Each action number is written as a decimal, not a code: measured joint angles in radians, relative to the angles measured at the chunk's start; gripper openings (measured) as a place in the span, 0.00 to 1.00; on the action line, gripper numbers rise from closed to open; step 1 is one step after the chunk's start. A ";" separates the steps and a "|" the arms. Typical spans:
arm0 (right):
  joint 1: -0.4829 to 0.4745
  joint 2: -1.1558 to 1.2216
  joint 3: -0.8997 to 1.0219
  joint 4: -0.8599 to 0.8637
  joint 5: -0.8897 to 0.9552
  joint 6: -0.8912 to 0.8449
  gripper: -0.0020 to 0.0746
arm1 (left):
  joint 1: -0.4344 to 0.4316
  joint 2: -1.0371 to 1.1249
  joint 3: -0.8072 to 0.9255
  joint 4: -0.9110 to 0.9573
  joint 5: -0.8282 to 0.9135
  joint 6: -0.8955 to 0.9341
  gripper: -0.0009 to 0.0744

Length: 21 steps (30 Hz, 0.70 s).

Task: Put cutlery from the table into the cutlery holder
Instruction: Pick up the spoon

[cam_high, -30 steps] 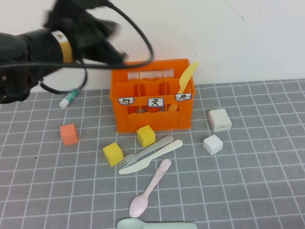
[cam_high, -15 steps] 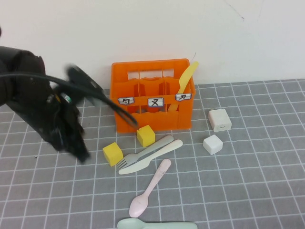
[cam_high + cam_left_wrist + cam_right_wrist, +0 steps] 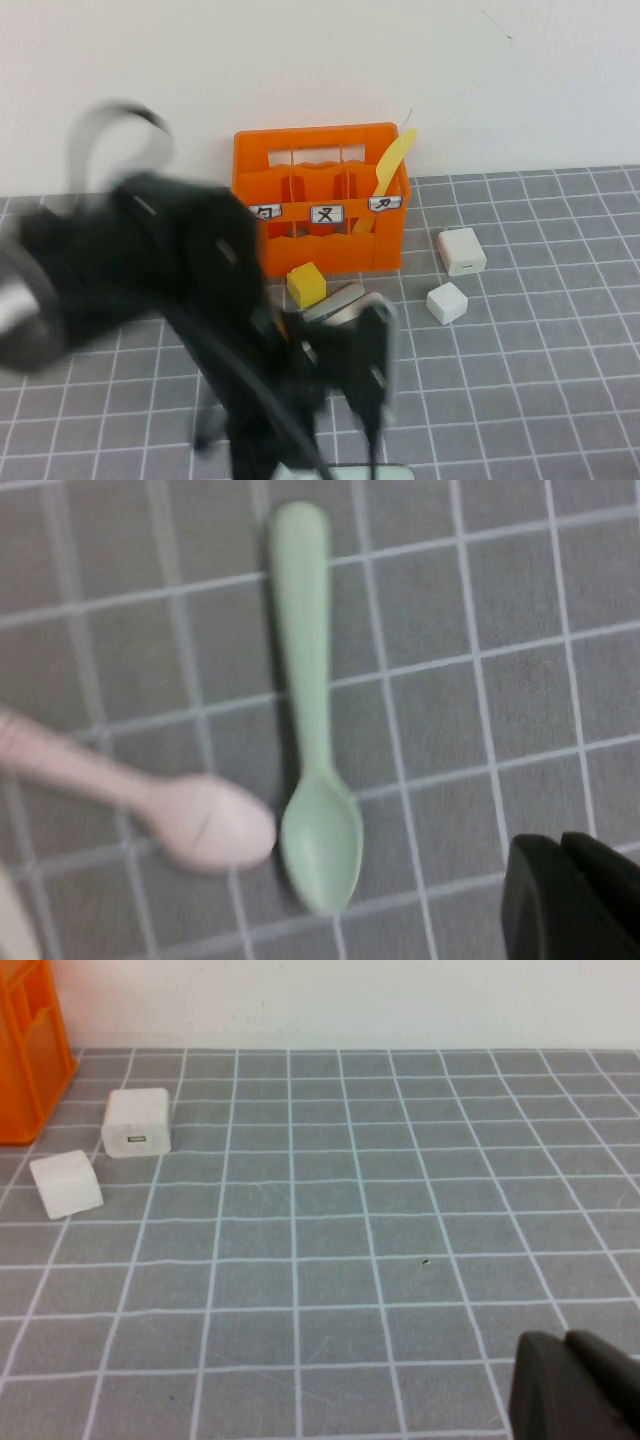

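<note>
You have the grey gridded table filling the scene, with a white wall behind it. Your left arm is the biggest thing over it, a blurred black mass reaching across the near left part of the table and covering much of the loose cutlery in the high view. The orange cutlery holder stands upright at the far edge, near the wall, three white labels on its front. The yellow knife leans in its right-hand compartment, its tip sticking up past the rim.

Your left gripper hangs well above the near edge of the table, jaws together and gripping nothing. In its wrist view the mint-green spoon lies flat just beside it, and the pink spoon lies with its bowl nearly touching the mint bowl. In the high view you see only a sliver of the grey fork in front of the holder; the cream-white knife is mostly hidden by the arm.

Your right gripper sits apart to the right over bare table, jaws together and empty.

A yellow cube sits just in front of the holder. A white block and a smaller white cube lie to the holder's right.
</note>
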 joint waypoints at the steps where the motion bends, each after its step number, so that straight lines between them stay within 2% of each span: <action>1: 0.000 0.000 0.000 0.000 0.000 0.000 0.02 | -0.047 0.000 0.018 0.034 -0.032 -0.031 0.01; 4: 0.000 0.000 0.000 0.000 0.000 0.000 0.02 | -0.125 0.002 0.050 0.106 -0.138 -0.127 0.01; 10: 0.000 0.000 0.000 0.000 0.000 0.000 0.02 | -0.143 0.057 0.053 0.107 -0.287 -0.217 0.04; 12: 0.000 0.000 0.000 0.000 0.000 0.000 0.02 | -0.143 0.089 0.053 0.084 -0.291 -0.217 0.12; 17: 0.000 0.000 0.000 0.000 0.000 0.000 0.02 | -0.149 0.184 0.053 0.059 -0.293 -0.173 0.39; 21: 0.000 0.000 0.000 0.000 0.000 0.000 0.02 | -0.149 0.249 0.053 0.098 -0.323 -0.169 0.47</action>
